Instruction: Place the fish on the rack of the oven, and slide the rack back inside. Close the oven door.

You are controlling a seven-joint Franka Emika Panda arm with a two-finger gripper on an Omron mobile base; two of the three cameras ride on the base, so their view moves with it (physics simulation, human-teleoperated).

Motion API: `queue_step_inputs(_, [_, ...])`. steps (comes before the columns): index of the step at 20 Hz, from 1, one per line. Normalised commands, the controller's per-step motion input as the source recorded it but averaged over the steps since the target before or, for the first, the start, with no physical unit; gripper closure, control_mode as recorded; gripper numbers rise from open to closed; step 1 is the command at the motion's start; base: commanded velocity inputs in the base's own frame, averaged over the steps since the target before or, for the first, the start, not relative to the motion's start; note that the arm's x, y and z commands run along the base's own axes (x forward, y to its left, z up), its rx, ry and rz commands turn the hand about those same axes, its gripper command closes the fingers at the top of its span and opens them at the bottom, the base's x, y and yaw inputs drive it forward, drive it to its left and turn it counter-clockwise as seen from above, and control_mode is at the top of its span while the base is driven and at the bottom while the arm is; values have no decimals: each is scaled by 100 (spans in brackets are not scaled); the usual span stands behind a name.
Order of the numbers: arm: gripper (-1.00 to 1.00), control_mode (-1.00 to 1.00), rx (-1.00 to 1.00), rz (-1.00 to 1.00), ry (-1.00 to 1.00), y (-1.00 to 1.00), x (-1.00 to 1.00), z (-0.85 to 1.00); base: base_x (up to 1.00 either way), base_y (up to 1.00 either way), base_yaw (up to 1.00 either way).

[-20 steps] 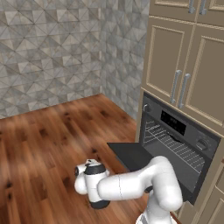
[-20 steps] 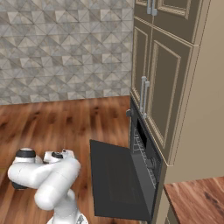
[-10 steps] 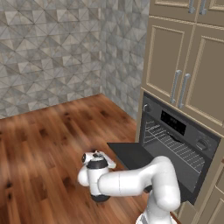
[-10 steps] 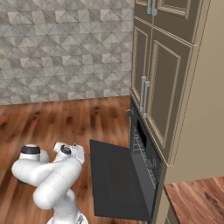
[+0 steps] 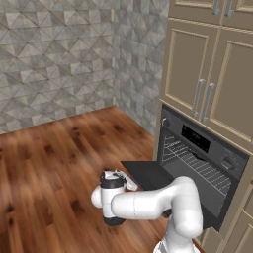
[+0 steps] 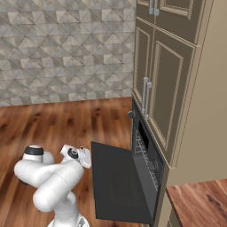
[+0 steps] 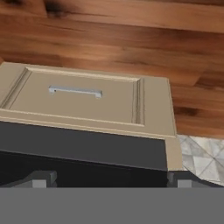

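Note:
The oven (image 5: 207,148) is set in the beige cabinet wall, and its door (image 5: 148,175) lies dropped open and flat. Inside the cavity sits the silver wire rack (image 5: 195,160), pushed in. From the right base view the oven door (image 6: 117,181) is a broad dark panel, with the rack (image 6: 142,162) edge-on behind it. My gripper (image 5: 126,179) hangs low beside the door's outer left corner. In the hand view the gripper (image 7: 109,181) is open, fingertips (image 7: 41,179) wide apart, nothing between them. A dark panel (image 7: 87,146) lies just ahead of them.
A beige drawer front (image 7: 83,100) with a metal bar handle (image 7: 74,91) shows beyond the dark panel. Tall beige cabinet doors (image 5: 207,74) rise above the oven. Wooden floor (image 5: 49,163) spreads to the left, up to a grey tiled wall (image 5: 54,59).
My hand has swung right and slightly up, from over the open floor to the outer corner of the oven door. Door and rack have not moved.

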Motion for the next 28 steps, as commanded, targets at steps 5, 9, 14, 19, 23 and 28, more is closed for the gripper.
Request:
queue_step_inputs(5, [-100, -100, -22, -8, -11, -6, -49, -100, 0, 0, 0])
queue_step_inputs(9, [-100, -100, -22, -7, -11, -19, -65, -100, 0, 0, 0])
queue_step_inputs(14, [-100, -100, -23, -13, -37, -58, -58, -81, 0, 0, 0])
queue_step_inputs(19, [-100, -100, -21, -16, -43, -87, -7, -24, 0, 0, 0])
queue_step_inputs(23, [-100, -100, -21, -15, -46, -90, 0, -1, 0, 0, 0])
queue_step_inputs(28, [-100, -100, -20, -15, -37, -99, 1, 1, 0, 0, 0])
